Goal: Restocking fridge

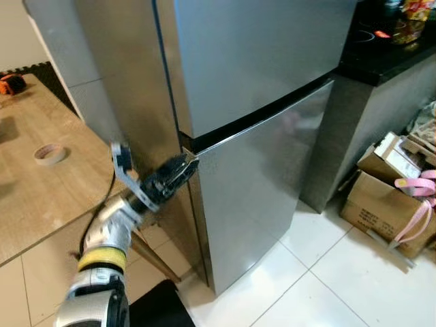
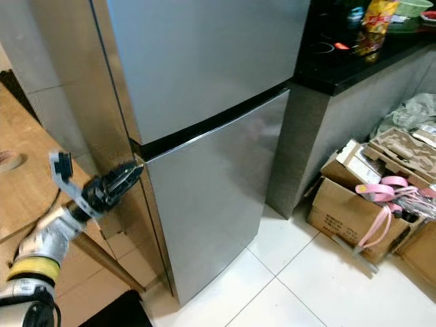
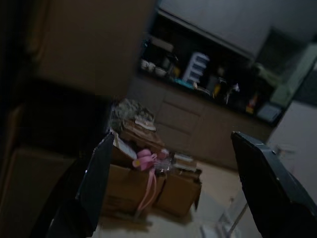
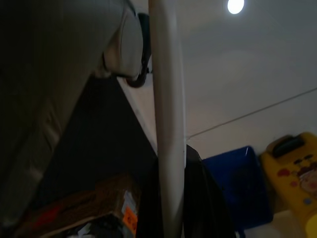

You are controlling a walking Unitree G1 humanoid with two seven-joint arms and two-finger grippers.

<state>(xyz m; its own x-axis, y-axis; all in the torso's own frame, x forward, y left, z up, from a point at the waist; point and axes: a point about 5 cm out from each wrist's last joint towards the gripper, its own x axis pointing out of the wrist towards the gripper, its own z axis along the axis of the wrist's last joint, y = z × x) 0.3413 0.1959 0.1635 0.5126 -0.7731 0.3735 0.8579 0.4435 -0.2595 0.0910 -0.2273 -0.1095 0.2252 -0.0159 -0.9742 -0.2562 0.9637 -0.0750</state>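
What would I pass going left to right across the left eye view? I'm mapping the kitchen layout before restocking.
Roll of tape on the wooden table → left gripper at the door edge → stainless steel two-door fridge → black countertop → cardboard boxes with pink straps on the floor.

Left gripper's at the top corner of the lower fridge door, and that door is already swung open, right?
Not open. The lower fridge door is shut, flush under the upper door, as the left eye view shows. The left gripper is indeed at its top corner.
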